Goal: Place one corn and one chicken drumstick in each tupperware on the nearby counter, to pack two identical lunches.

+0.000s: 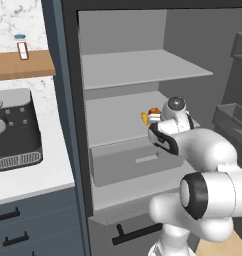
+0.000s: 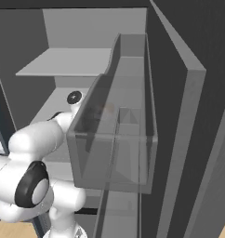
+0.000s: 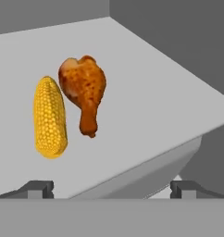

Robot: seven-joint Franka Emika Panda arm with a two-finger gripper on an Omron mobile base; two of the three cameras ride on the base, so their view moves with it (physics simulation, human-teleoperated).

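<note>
Hand view: tool (image 3: pixel 112 189) wide apart, holding nothing, facing yellow corn (image 3: pixel 50 117) and chicken drumstick (image 3: pixel 84 90) lying side by side, just touching, on grey fridge shelf (image 3: pixel 146 106). Left base view: worktop (image 1: pixel 28 175) left of fridge.

no readable text, no labels, no brands, no numbers anywhere

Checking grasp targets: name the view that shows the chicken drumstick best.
The hand view: the chicken drumstick lies whole and unblocked on the grey shelf beside the yellow corn. In the left base view it is a small orange patch behind the arm. The right base view gives nothing clear.
</note>
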